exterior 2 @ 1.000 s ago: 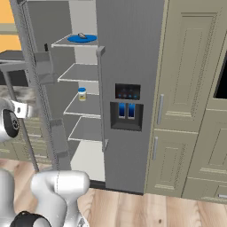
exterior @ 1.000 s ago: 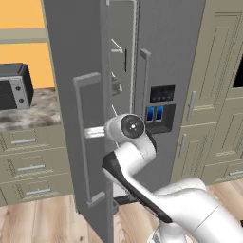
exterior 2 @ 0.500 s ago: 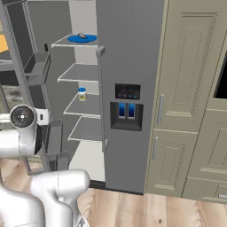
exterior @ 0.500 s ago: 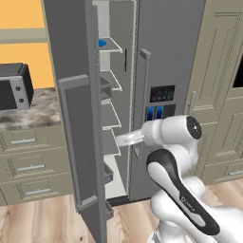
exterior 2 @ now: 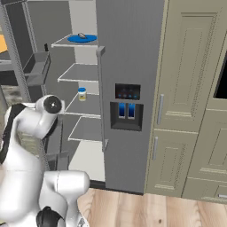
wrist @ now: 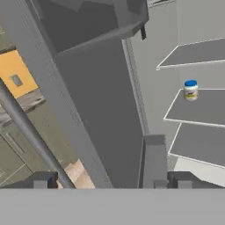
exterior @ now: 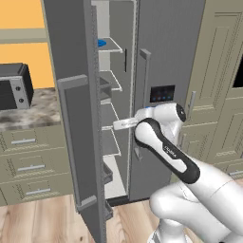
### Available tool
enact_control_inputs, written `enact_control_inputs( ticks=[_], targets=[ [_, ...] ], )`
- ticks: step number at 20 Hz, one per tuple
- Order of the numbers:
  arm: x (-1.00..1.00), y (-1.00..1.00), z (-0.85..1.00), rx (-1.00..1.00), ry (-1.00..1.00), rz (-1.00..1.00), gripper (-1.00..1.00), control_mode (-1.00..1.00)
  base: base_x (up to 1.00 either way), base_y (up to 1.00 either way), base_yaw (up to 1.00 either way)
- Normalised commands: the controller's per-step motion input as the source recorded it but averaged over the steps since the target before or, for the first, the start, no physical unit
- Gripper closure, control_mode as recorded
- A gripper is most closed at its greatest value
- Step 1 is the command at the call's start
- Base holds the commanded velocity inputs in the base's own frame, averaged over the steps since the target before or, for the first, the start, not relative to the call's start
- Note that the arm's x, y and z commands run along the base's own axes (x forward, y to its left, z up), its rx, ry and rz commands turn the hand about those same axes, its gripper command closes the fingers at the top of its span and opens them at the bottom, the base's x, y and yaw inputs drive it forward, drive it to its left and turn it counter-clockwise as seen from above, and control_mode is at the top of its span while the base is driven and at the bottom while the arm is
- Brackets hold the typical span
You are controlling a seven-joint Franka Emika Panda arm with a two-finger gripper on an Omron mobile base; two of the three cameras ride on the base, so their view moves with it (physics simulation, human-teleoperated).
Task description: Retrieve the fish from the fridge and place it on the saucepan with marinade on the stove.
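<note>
The fridge point(exterior 2: 128, 62) has its left door point(exterior: 71, 123) swung wide, baring white shelves. On the top shelf a small grey fish point(exterior 2: 81, 35) lies on a blue plate point(exterior 2: 82, 38), whose rim point(exterior: 101, 43) shows past the door. My gripper point(exterior: 118, 125) reaches left from the wrist at mid-shelf height, just inside the opening beside the door. In the hand view the gripper point(wrist: 112, 180) is open, fingertips point(wrist: 41, 179) far apart, holding nothing. The door's bar handle point(wrist: 30, 132) runs past the left tip. Saucepan, marinade and stove are out of view.
A white jar with a blue lid point(exterior 2: 82, 93) stands on a middle shelf, also the jar point(wrist: 190, 90) in the hand view. A door bin point(wrist: 154, 162) juts close ahead of the hand. A microwave point(exterior: 12, 88) sits on the counter point(exterior: 33, 111) left; beige cabinets point(exterior 2: 186, 88) stand right.
The left fridge door has swung further open. My arm has moved from the door handle toward the fridge opening, and the jaws have spread a little wider.
</note>
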Motion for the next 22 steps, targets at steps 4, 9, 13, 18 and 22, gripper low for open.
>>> enact_control_inputs(
  ticks=[4, 9, 13, 18, 22],
  targets=[
    [0.80, -0.15, 0.00, 0.12, 0.02, 0.21, -1.00, -1.00, 0.00, 0.00, 0.00],
    [0.98, 0.12, -0.01, 0.06, 0.00, 0.15, -1.00, -1.00, 0.00, 0.00, 0.00],
    [0.99, 0.82, -0.18, 0.00, 0.00, 0.11, -1.00, -1.00, 0.00, 0.00, 0.00],
    [0.50, 1.00, -0.33, 0.00, 0.00, 0.17, -1.00, -1.00, 0.00, 0.00, 0.00],
    [-0.12, 1.00, -0.28, 0.00, -0.02, 0.17, -1.00, -1.00, 0.00, 0.00, 0.00]
  ],
)
